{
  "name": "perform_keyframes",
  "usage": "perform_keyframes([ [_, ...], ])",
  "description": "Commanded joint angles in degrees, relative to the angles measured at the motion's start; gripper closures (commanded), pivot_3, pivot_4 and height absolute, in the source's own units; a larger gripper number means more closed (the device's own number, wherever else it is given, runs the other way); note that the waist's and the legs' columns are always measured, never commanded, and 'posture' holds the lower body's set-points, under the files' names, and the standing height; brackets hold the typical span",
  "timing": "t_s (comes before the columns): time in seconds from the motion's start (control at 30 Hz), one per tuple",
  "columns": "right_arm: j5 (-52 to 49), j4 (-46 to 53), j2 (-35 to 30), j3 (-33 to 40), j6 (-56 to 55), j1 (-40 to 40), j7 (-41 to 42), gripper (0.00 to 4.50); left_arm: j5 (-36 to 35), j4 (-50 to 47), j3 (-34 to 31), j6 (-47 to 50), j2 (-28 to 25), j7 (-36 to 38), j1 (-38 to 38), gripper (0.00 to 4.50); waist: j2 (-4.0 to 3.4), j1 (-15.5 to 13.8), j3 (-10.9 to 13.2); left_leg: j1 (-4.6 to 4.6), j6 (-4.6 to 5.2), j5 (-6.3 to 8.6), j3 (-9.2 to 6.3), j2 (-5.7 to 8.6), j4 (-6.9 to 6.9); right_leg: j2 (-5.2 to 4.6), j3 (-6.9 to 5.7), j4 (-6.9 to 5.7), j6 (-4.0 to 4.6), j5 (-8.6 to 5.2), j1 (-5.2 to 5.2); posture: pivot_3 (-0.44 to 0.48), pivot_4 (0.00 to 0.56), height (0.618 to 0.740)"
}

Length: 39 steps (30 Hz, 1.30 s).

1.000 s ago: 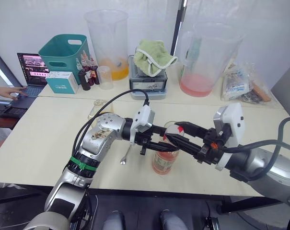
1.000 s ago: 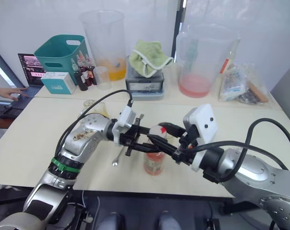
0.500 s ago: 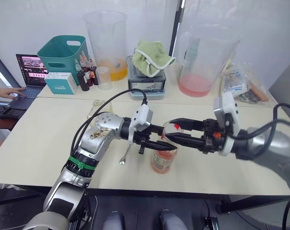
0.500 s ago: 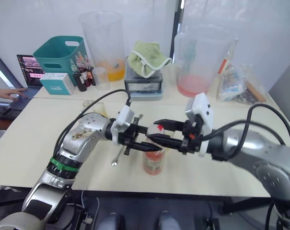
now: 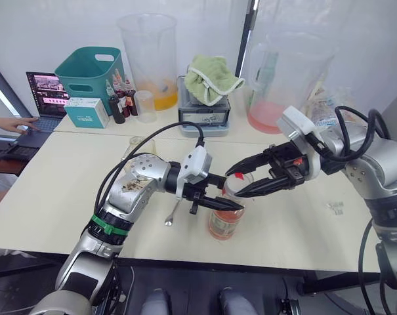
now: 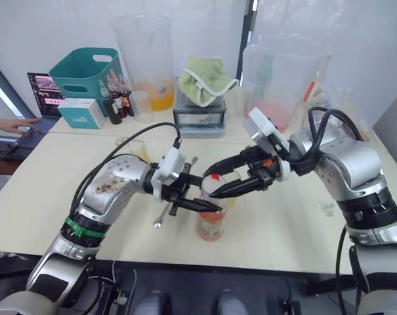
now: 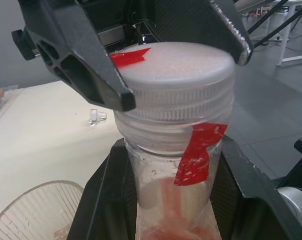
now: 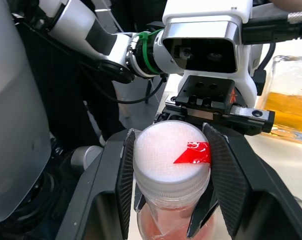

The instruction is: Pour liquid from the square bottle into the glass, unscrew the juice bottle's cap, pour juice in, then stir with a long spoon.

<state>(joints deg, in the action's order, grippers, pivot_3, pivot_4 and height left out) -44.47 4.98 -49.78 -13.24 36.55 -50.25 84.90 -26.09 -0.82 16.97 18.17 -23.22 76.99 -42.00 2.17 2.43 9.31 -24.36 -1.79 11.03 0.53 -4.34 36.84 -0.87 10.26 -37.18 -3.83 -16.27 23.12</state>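
Observation:
The juice bottle point(image 5: 224, 222) stands upright on the table near its front edge, pinkish drink inside. My left gripper point(image 5: 228, 202) is shut on its shoulder, just under the neck. The white cap point(image 8: 171, 150) with a red mark sits on the bottle, and my right gripper point(image 5: 231, 184) is shut on it, one finger on each side. Close beside the bottle stands the glass point(image 7: 31, 215). The square bottle point(image 6: 129, 147), with yellow-orange liquid, stands behind my left forearm. Under that arm the long spoon point(image 5: 172, 213) lies flat on the table.
Two huge clear pitchers point(image 5: 147, 59) point(image 5: 283, 79) stand at the back, with a green cloth point(image 5: 211, 77) on a grey box between them. A teal basket point(image 5: 88, 72), small dark bottles and a laptop are at the back left, where a person's hand rests. A small clear piece point(image 5: 334, 207) lies at the right.
My right arm has swung up and to the right and its wrist has turned, while its fingers stayed around the cap. The bottle and my left gripper have held still.

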Motion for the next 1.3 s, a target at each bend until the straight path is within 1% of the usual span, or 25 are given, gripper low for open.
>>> perform_keyframes([
  [0.03, 0.97, 0.9, 0.28, 0.65, 1.48, 1.44, 1.98, 2.84, 2.01, 0.95, 0.01, 0.24, -1.08, -0.5, 0.23, 2.99, 0.0, -0.02, 0.0, -0.01, 0.0, 0.0, -0.05, 0.0, 0.0, 0.0, -0.04, -0.01, 0.0, 0.0, -0.01, 0.0, 0.15, 0.74],
  [0.13, 0.31, 2.23, 0.78, 2.86, 2.51, 2.12, 0.33, 2.84, 2.0, 1.18, 0.05, 0.12, -1.08, -0.5, 0.14, 2.99, 0.0, 0.0, 0.0, 0.0, 0.0, 0.0, -0.13, 0.01, 0.01, 0.0, -0.09, -0.01, 0.01, 0.0, -0.05, 0.0, 0.15, 0.74],
  [0.17, -0.32, 3.17, 0.88, 4.03, 3.14, 2.69, -0.87, 2.04, 1.99, 1.21, 0.09, 0.1, -1.07, -0.48, 0.16, 2.99, -0.01, 0.0, 0.0, 0.0, 0.0, 0.0, -0.15, 0.02, 0.01, 0.0, -0.11, -0.02, 0.01, 0.0, -0.05, 0.0, 0.15, 0.74],
  [0.27, -2.64, 5.99, 0.93, 7.56, 6.01, 4.26, -4.14, 1.2, 1.85, 1.27, 0.12, 0.09, -0.92, -0.47, 0.15, 2.99, 0.0, -0.01, 0.0, -0.01, 0.0, 0.0, -0.2, 0.02, 0.01, 0.0, -0.15, -0.02, 0.01, 0.0, -0.07, 0.0, 0.15, 0.74],
  [0.37, -6.29, 8.95, 1.09, 11.95, 9.27, 5.16, -8.15, 0.17, 1.83, 1.58, 0.08, 0.04, -0.61, -0.62, -0.08, 2.99, -0.04, 0.04, 0.02, -0.05, -0.01, -0.01, -0.21, 0.03, 0.03, 0.0, -0.15, -0.03, 0.01, 0.0, -0.05, 0.0, 0.15, 0.74],
  [0.4, -7.13, 9.59, 1.18, 12.89, 10.04, 5.33, -9.08, 0.04, 1.84, 1.52, 0.09, 0.06, -0.58, -0.68, -0.08, 2.99, -0.07, 0.05, 0.02, -0.05, -0.01, -0.01, -0.22, 0.03, 0.03, 0.0, -0.15, -0.04, 0.01, 0.0, -0.04, 0.0, 0.15, 0.74],
  [0.47, -10.69, 13.0, 1.32, 17.55, 12.36, 6.85, -14.52, 0.04, 1.8, 1.51, 0.06, 0.02, -0.55, -0.73, 0.01, 2.99, -0.07, 0.0, 0.02, -0.04, -0.01, -0.01, -0.23, 0.03, 0.02, 0.0, -0.15, -0.05, 0.01, 0.0, -0.05, 0.0, 0.15, 0.74],
  [0.57, -14.57, 20.09, 1.68, 23.68, 15.15, 10.99, -24.97, 0.04, 1.78, 1.49, 0.0, -0.12, -0.57, -0.78, 0.29, 2.99, -0.07, -0.03, 0.02, -0.05, -0.01, -0.01, -0.29, 0.04, 0.02, 0.0, -0.18, -0.04, 0.01, 0.0, -0.09, 0.0, 0.15, 0.74],
  [0.63, -17.29, 25.43, 2.57, 26.9, 17.14, 14.11, -34.21, 0.04, 1.82, 1.45, -0.06, -0.19, -0.47, -1.02, 0.47, 2.99, -0.07, -0.02, 0.02, -0.07, -0.01, -0.01, -0.31, 0.05, 0.02, 0.0, -0.19, -0.02, 0.01, 0.0, -0.1, 0.0, 0.15, 0.74],
  [0.7, -21.34, 31.37, 3.98, 29.9, 18.76, 17.78, -45.21, 0.04, 1.79, 1.49, -0.22, -0.21, -0.3, -1.38, 0.56, 2.99, -0.08, 0.08, 0.02, -0.08, -0.02, -0.01, -0.34, 0.06, 0.02, 0.0, -0.19, -0.04, 0.01, 0.0, -0.09, 0.0, 0.15, 0.74],
  [0.77, -22.57, 37.05, 4.19, 30.89, 20.04, 21.22, -53.96, 0.04, 1.71, 1.6, -0.37, -0.22, -0.2, -1.58, 0.6, 2.99, -0.1, 0.08, 0.01, -0.07, -0.02, -0.02, -0.35, 0.07, 0.01, 0.0, -0.2, -0.06, 0.01, 0.0, -0.08, 0.0, 0.15, 0.74],
  [0.83, -26.79, 41.76, 5.45, 30.72, 19.99, 24.64, -64.26, 0.04, 1.72, 1.85, -0.43, -0.37, -0.05, -1.69, 0.55, 2.99, -0.1, 0.06, 0.0, -0.07, -0.03, -0.02, -0.37, 0.08, 0.01, 0.0, -0.2, -0.05, 0.01, 0.0, -0.09, 0.0, 0.15, 0.74],
  [0.9, -30.54, 44.93, 6.12, 30.12, 19.25, 27.11, -72.64, 0.04, 1.76, 2.12, -0.44, -0.49, 0.12, -1.77, 0.43, 2.99, -0.1, 0.07, 0.0, -0.06, -0.04, -0.03, -0.39, 0.08, 0.02, 0.0, -0.2, -0.05, 0.01, 0.0, -0.12, 0.0, 0.15, 0.74],
  [1.0, -33.18, 48.46, 6.56, 28.07, 18.33, 30.53, -84.16, 0.04, 1.78, 2.67, -0.38, -0.66, 0.55, -1.76, 0.1, 2.99, -0.1, 0.1, 0.0, -0.08, -0.05, -0.04, -0.4, 0.09, 0.02, 0.0, -0.2, -0.04, 0.01, 0.0, -0.12, 0.0, 0.15, 0.74],
  [1.07, -34.37, 50.1, 6.09, 26.79, 17.57, 32.11, -89.09, 0.04, 1.81, 3.22, -0.25, -0.8, 1.04, -1.7, -0.26, 2.99, -0.1, 0.13, 0.0, -0.07, -0.05, -0.04, -0.41, 0.1, 0.02, 0.0, -0.2, -0.03, 0.01, -0.01, -0.13, 0.0, 0.15, 0.74],
  [1.13, -35.7, 50.59, 5.04, 26.4, 16.56, 32.69, -92.09, 0.04, 1.85, 3.57, -0.2, -0.87, 1.35, -1.62, -0.45, 2.99, -0.1, 0.13, 0.0, -0.08, -0.06, -0.04, -0.41, 0.1, 0.02, 0.0, -0.2, -0.03, 0.02, -0.01, -0.12, 0.0, 0.15, 0.74],
  [1.3, -38.72, 50.71, 1.21, 26.72, 13.98, 33.77, -95.68, 0.04, 1.93, 4.15, -0.09, -1.07, 1.64, -1.17, -0.76, 2.99, -0.1, 0.06, 0.0, -0.08, -0.06, -0.04, -0.41, 0.11, 0.02, -0.01, -0.2, -0.01, 0.04, -0.02, -0.15, 0.0, 0.15, 0.74],
])
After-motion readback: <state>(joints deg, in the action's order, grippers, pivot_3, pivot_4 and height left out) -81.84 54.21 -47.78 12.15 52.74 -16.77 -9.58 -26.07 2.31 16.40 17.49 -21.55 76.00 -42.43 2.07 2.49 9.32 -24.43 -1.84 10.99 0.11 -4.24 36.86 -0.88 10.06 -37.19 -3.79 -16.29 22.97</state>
